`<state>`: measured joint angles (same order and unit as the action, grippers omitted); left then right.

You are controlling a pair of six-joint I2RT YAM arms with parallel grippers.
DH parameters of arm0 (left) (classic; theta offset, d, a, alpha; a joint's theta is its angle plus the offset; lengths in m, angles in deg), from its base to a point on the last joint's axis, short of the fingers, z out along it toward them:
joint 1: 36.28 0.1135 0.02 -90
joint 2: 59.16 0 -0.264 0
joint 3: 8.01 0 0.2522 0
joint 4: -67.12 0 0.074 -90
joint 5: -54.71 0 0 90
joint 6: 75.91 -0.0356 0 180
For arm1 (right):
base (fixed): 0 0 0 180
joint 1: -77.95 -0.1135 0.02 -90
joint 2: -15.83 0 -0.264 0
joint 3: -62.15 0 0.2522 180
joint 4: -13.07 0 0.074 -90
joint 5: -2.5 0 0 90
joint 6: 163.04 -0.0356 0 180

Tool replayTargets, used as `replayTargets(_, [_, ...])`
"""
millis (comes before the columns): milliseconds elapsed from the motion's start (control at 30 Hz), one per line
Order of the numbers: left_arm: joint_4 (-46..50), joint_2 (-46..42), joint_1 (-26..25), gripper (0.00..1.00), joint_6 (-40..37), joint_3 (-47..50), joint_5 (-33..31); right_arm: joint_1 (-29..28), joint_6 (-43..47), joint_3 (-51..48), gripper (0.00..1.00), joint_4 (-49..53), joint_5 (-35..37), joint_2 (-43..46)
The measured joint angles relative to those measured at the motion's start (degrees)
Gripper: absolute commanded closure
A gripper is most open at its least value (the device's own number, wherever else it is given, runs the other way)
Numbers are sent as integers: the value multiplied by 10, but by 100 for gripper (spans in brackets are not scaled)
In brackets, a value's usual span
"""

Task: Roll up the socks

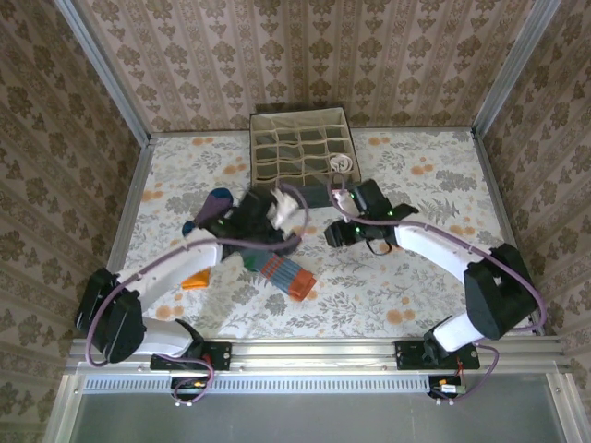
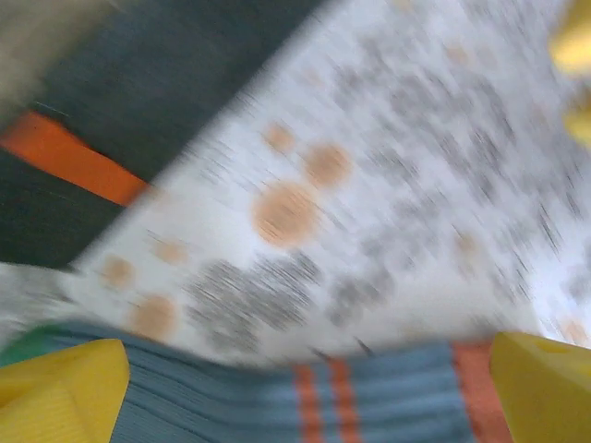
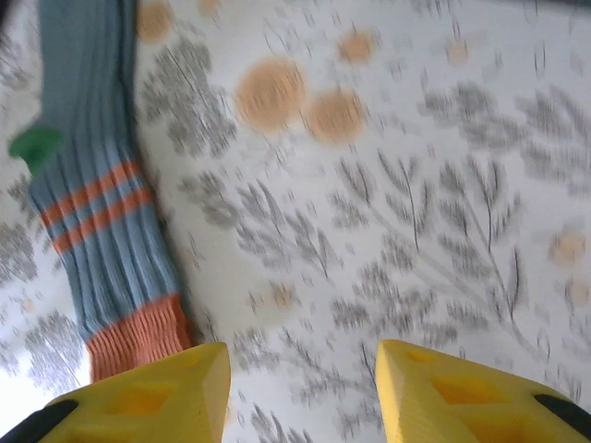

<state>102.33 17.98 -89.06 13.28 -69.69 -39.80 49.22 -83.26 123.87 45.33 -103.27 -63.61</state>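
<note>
A grey-blue striped sock [image 1: 280, 271] with an orange cuff lies flat near the table's middle. My left gripper [image 1: 251, 242] moves fast well above it, wide open; in the blurred left wrist view the sock [image 2: 277, 401] spans the gap between the yellow fingertips [image 2: 55, 392]. My right gripper [image 1: 338, 233] is open over bare cloth, with the same sock [image 3: 102, 212] to the left of its fingers [image 3: 148, 406] and a green heel [image 3: 37, 144] at the sock's edge. A purple sock with a blue toe [image 1: 209, 210] lies left of the left wrist. A white, black-striped sock roll [image 1: 342, 163] sits in the box.
The grey compartment box [image 1: 302, 115] stands at the back centre against the wall. An orange piece of fabric [image 1: 196, 281] lies beside the left arm. Something white [image 1: 286, 209] shows between the two wrists. Patterned walls and metal rails enclose the floral tablecloth [image 1: 425, 277].
</note>
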Motion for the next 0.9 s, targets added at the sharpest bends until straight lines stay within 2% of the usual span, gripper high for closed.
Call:
replayTargets(133, [-4,14,-54,7,28,47,-21,-2,9,-62,54,-43,-1,88])
replayTargets(300, [-24,50,-75,27,57,61,-18,-10,27,-126,53,-90,-1,151])
replayTargets(400, [-38,59,-76,34,73,61,-16,-16,37,-153,53,-98,-1,172])
replayTargets(633, [-55,67,-85,37,84,61,-17,-23,56,-196,52,-134,-5,203])
replayTargets(900, [-70,76,-132,35,86,61,-32,-45,74,-215,52,-162,-14,202])
